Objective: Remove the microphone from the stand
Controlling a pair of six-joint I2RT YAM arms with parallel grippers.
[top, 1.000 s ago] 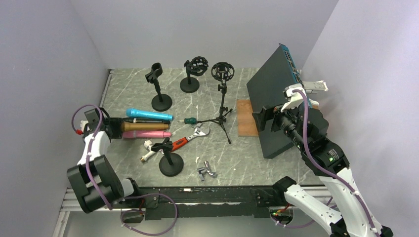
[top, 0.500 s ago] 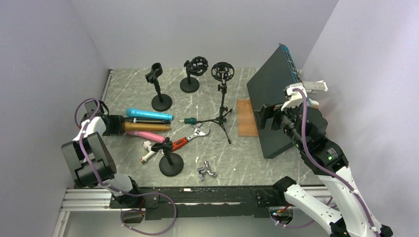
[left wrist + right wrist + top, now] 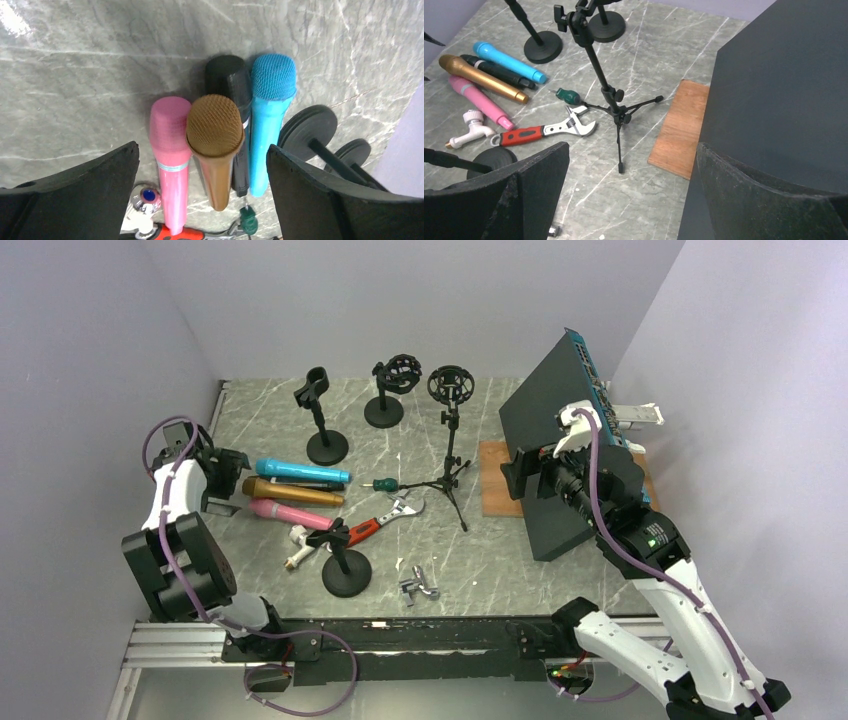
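Four microphones, four stands, one wrench, one screwdriver, one wooden board.

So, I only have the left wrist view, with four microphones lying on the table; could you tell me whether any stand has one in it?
Observer: No. From above, the tripod stand and the three round-based stands all look empty.
Operator: Thank you. And where is the right gripper, please?
Observer: The right gripper hovers open and empty on the right side, close to the black box.
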